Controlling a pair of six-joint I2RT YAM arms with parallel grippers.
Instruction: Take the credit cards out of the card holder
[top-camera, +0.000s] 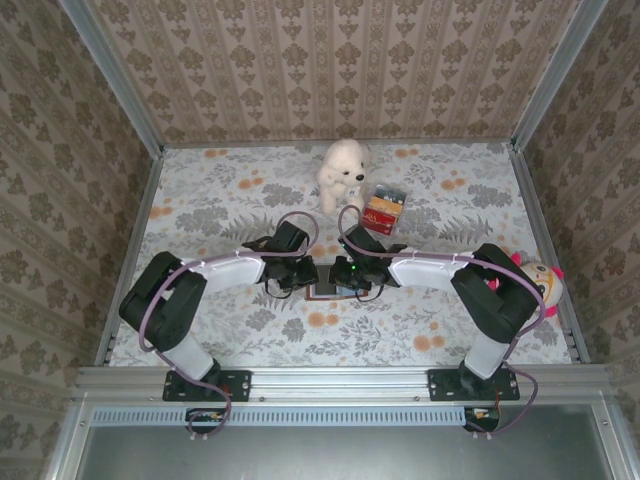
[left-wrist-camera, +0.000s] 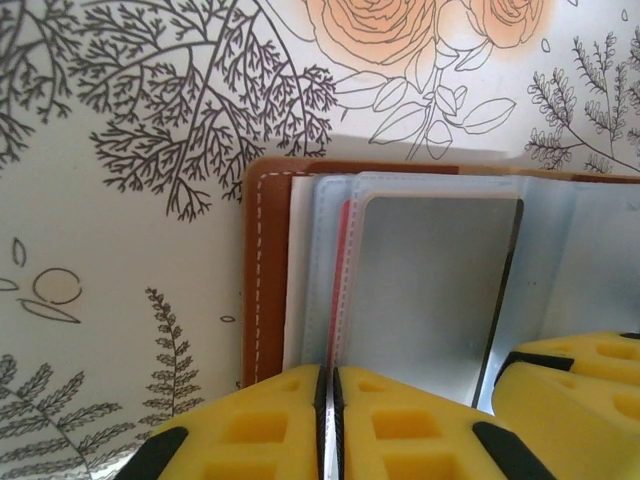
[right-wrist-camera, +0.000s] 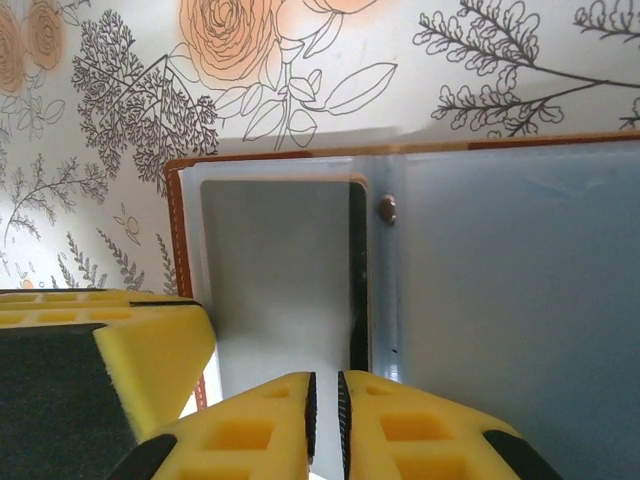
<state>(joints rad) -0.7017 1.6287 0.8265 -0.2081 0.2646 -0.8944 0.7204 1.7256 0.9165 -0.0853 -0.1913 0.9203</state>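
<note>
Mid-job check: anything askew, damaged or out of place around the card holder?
Nothing stands out. The card holder lies open and flat on the table, with the cards tucked straight in their pockets. The left tool and right tool are both nearly shut over it. Whether either pinches a card is unclear.

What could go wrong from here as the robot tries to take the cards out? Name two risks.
1. The left end effector is nearly shut at the card holder's pocket edge. It may be pinching the sleeve, not a card, so pulling could drag the holder.
2. The right end effector works right beside it, so the two could collide.
</note>
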